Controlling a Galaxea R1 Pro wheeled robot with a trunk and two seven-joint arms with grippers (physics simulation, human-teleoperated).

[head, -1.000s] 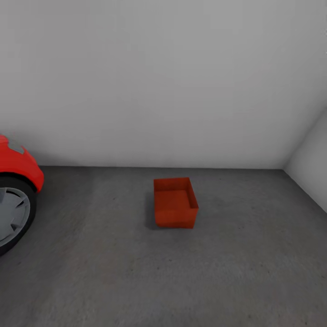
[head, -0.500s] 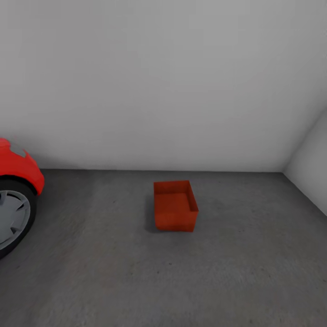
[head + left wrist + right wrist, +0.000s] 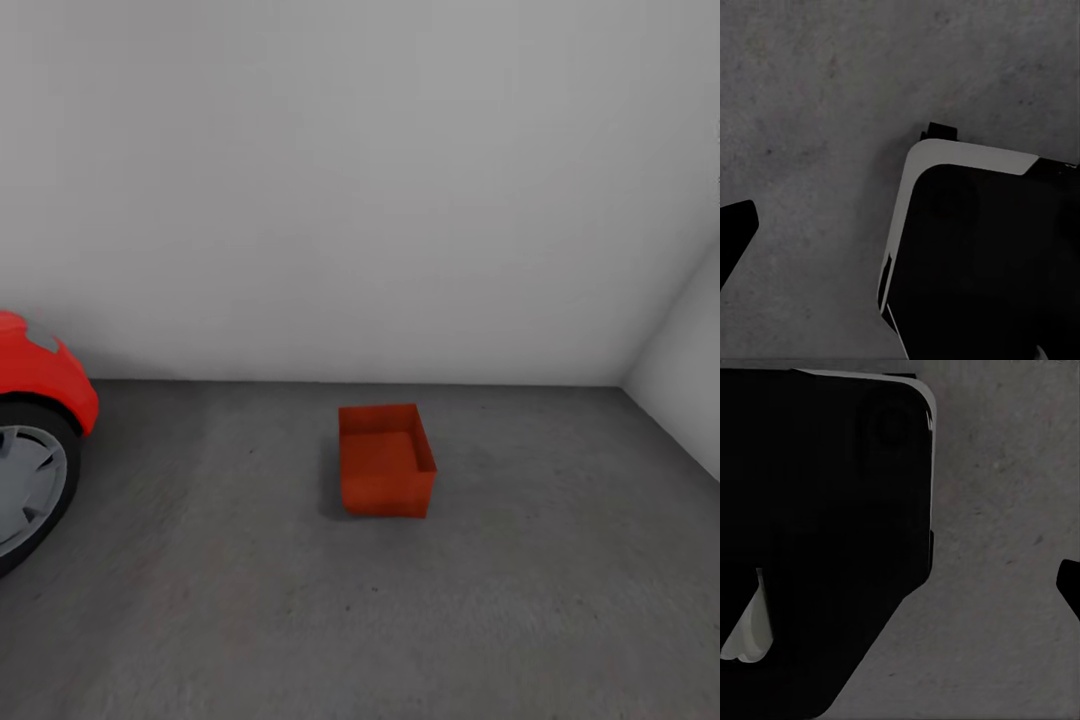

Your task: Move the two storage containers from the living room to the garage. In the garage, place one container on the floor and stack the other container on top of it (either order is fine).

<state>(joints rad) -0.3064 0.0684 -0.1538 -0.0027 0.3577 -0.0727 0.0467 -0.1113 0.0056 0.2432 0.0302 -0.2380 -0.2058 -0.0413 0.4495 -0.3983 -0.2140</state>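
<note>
One bin (image 3: 386, 462) sits upright on the garage floor (image 3: 300, 600), well ahead of both tools, whose jaw state I cannot tell. Thin walls likely flex; grip opposite rims.

Rough matt concrete floor (image 3: 300, 620); glossy red car (image 3: 40, 375) (painted).

My head camera looks forward and down at the floor (image 3: 250, 600) and white wall (image 3: 350, 180) — from well back. Both my wrist cameras face down, close over the same concrete — beside my dark base (image 3: 982, 262).
</note>
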